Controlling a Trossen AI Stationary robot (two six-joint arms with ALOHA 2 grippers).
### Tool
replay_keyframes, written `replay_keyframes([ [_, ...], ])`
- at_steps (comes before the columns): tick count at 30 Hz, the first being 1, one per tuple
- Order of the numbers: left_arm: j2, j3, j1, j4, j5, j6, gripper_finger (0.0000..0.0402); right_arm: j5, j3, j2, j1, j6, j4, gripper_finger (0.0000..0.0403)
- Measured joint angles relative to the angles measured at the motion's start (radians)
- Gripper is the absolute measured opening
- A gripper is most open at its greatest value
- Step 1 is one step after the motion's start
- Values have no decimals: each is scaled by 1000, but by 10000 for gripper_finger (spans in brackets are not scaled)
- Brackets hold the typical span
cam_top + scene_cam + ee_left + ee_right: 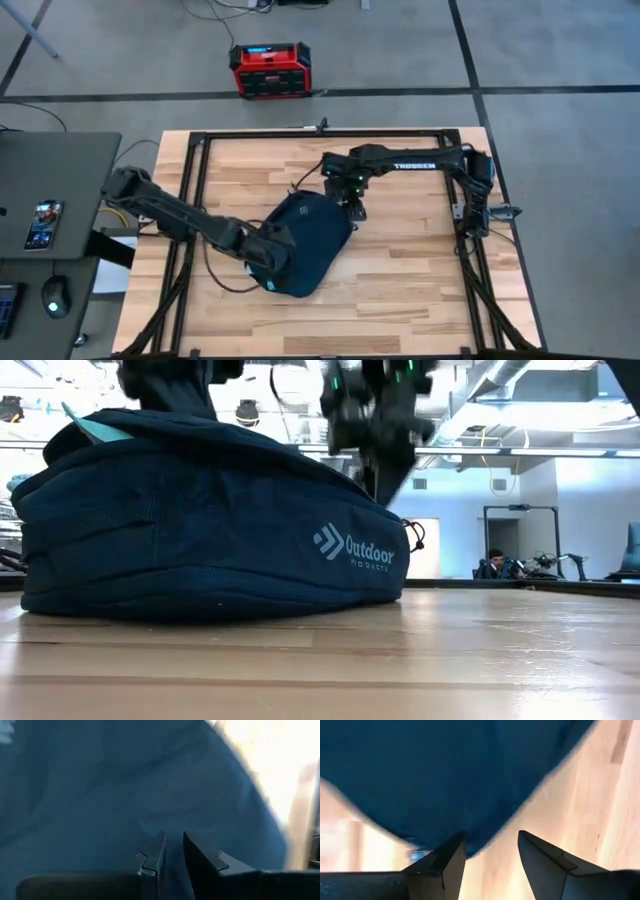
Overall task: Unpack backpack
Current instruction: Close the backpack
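The dark navy-teal backpack (308,245) lies flat on its back in the middle of the wooden table, its pale logo (352,547) facing the near edge. A strip of paler lining (98,430) shows at its top left. My left gripper (268,262) is on the backpack's near-left part, its fingers almost together against the blue fabric (100,795). My right gripper (353,207) stands open at the backpack's far right edge, with a corner of the fabric (470,795) just ahead of its fingers. My left gripper has its two fingertips (156,851) closed to a narrow gap on the fabric of the backpack's upper face (172,827), coming slanting down from the table's left. One layer or a fold, I cannot tell. The backpack rests on the table. My right gripper may touch the backpack's edge (462,847); I cannot tell.
A black metal frame (300,134) rims the table. A red-black box (270,70) stands on the floor beyond the far edge. A grey desk at the left holds a phone (43,224) and a mouse (55,297). Bare wood (400,300) lies near and right of the backpack.
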Motion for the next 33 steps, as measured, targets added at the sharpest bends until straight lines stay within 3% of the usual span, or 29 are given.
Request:
replay_keyframes([
  [3,61,0,2,-27,-22,-18,51,-24,-94,0,-33,25,59,173],
  [8,74,2,30,-192,-141,-46,51,-204,-142,0,10,95,79,173],
  [15,27,2,76,-337,-215,12,51,-214,-124,-5,166,189,142,173],
  [19,-41,82,90,-374,-207,34,51,-217,-46,-49,214,164,63,173],
  [22,-90,153,75,-305,-201,94,51,-216,-15,-114,226,118,3,173],
  [26,-106,192,53,-55,-168,278,51,-215,-20,-192,225,143,-20,173],
  [29,-51,190,42,117,-77,464,51,-214,-51,-223,225,109,-21,173],
  [33,73,202,6,175,-63,608,51,-215,-109,-228,236,117,-19,173],
])
